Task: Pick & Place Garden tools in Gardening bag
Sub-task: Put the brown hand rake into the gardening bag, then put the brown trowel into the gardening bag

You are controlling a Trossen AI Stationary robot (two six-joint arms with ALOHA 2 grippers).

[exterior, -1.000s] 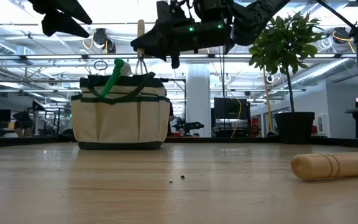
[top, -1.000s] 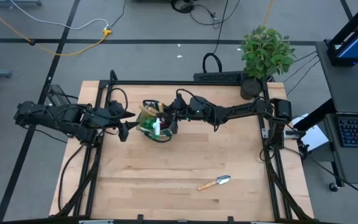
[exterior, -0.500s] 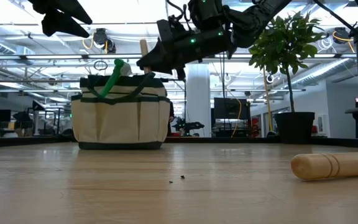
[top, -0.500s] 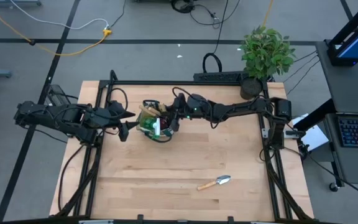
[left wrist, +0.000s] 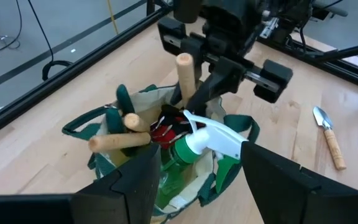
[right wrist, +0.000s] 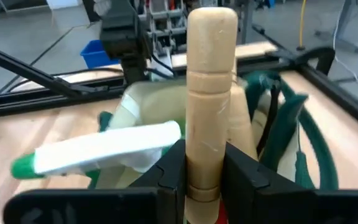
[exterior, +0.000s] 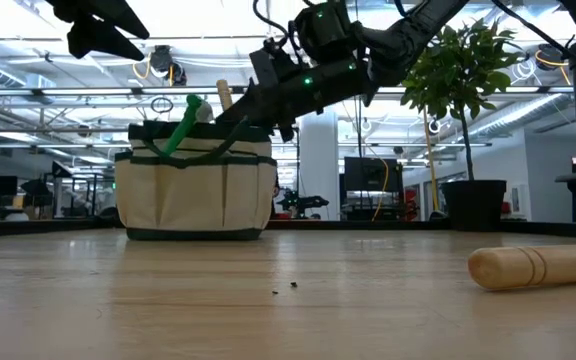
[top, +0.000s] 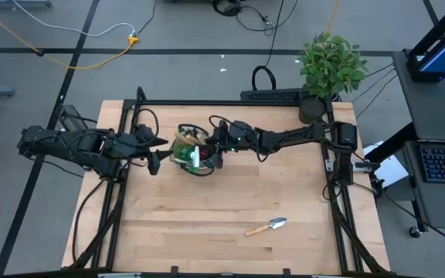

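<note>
— While the right gripper [right wrist: 205,177] sits over the gardening bag [exterior: 195,190], what do its fingers [right wrist: 169,171] hold?
— Clamped on a wooden tool handle [right wrist: 209,93], upright, its lower end down in the bag. Tool head hidden; can't tell which tool.
— Left gripper [left wrist: 194,180]?
— Fingers parted, holding nothing, hovering just beside the bag's rim.
— Anything else?
— Spray bottle [left wrist: 207,140], more wooden handles [left wrist: 120,138] in the bag. One trowel [top: 267,226] lies well apart on the table [top: 207,224].
</note>
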